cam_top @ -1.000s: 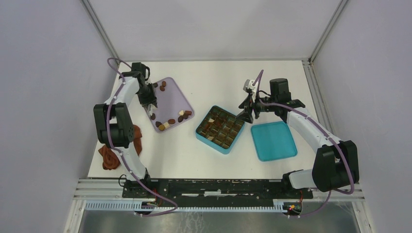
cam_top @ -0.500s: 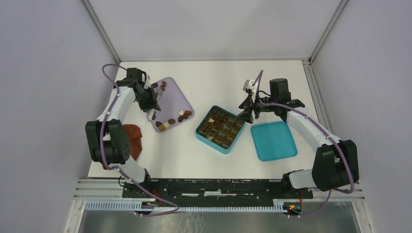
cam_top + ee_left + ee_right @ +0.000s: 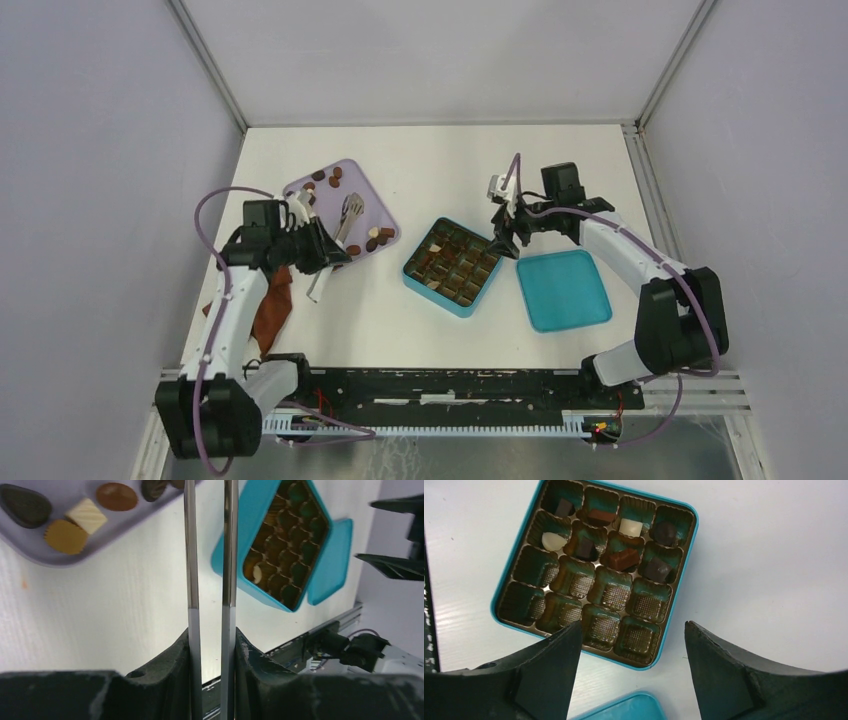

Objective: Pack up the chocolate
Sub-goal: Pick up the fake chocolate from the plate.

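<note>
Left wrist view: clamping tongs (image 3: 191, 555) in left gripper (image 3: 212, 640), tips cropped at top, probably over tray (image 3: 125, 517); right wrist view: holding right gripper (image 3: 631, 627) wide over box (image 3: 609, 592), fingers (image 3: 544, 670) masking nearest cells.

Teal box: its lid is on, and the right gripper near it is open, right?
Not quite: the lid is off, lying on the table beside the teal box, as the top external view shows. The right gripper near it is open.
</note>
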Controlling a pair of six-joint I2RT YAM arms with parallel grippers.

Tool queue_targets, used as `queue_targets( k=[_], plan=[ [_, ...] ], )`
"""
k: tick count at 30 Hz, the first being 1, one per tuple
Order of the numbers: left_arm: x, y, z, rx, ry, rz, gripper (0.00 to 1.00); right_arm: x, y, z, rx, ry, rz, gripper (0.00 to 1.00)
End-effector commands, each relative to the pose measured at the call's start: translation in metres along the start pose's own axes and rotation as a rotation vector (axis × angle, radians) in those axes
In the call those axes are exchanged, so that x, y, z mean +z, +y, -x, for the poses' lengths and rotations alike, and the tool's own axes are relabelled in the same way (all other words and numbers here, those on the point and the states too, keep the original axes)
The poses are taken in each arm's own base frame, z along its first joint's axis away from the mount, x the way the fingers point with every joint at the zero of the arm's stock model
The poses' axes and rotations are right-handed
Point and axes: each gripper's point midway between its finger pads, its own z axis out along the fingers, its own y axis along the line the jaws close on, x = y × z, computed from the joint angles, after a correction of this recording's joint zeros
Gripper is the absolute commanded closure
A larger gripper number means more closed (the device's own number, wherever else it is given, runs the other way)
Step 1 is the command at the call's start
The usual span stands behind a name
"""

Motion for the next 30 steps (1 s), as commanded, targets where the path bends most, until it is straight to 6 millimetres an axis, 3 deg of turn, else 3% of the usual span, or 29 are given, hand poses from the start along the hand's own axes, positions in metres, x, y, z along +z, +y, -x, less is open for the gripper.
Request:
queue_targets(
  k=[1, 6, 13, 19, 25, 30],
  plan=[
    [-0.024, -0.049, -0.001, 0.030, -0.086, -0.234, 0.98, 0.015, -0.015, 0.003, -0.137, 0.098, -0.037, 0.20],
    [-0.047, -0.069, -0.020, 0.059, -0.126, -0.326, 0.98, 0.035, -0.032, -0.010, -0.086, 0.209, -0.078, 0.22],
    [-0.059, -0.079, -0.035, 0.065, -0.138, -0.380, 0.98, 0.045, -0.054, -0.022, -0.055, 0.283, -0.128, 0.25],
    [-0.068, -0.089, -0.040, 0.075, -0.149, -0.430, 0.98, 0.059, -0.059, -0.032, -0.038, 0.318, -0.109, 0.29],
    [-0.073, -0.096, -0.040, 0.087, -0.154, -0.473, 0.98, 0.069, -0.063, -0.040, -0.024, 0.344, -0.092, 0.38],
    [-0.075, -0.100, -0.040, 0.088, -0.151, -0.495, 0.98, 0.074, -0.056, -0.049, -0.018, 0.348, -0.053, 0.49]
  ],
)
